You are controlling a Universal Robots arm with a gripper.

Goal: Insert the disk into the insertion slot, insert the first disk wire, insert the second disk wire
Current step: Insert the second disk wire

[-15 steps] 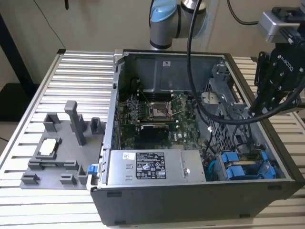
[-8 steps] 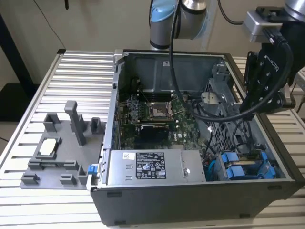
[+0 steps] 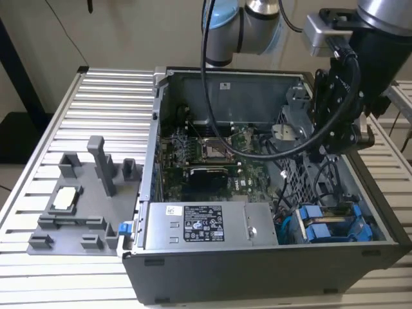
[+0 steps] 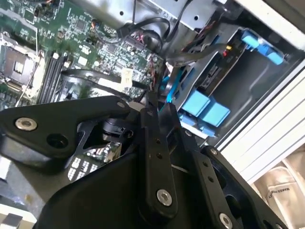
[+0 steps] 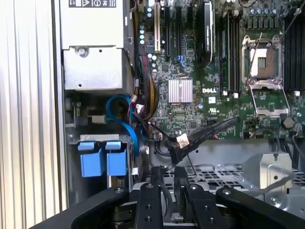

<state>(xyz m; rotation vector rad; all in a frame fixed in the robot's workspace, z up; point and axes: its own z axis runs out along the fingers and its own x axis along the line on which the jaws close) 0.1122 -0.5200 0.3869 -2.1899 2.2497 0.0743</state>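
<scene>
Across the bench [image 3: 109,96] to the open case [image 3: 257,277] — the disk [image 3: 322,230] looks seated in its slot. Its wires we can't judge. The hand [image 5: 169,174] hovers nearby — fingers narrow, nothing visibly gripped.

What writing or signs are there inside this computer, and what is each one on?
White label on the power-supply box: print and symbols, too small to read.
White sticker on the rear wall of the case: too small to read.
Motherboard: a white maker's logo; the other markings are too small to read.
White tag on a black cable: blurred.
</scene>
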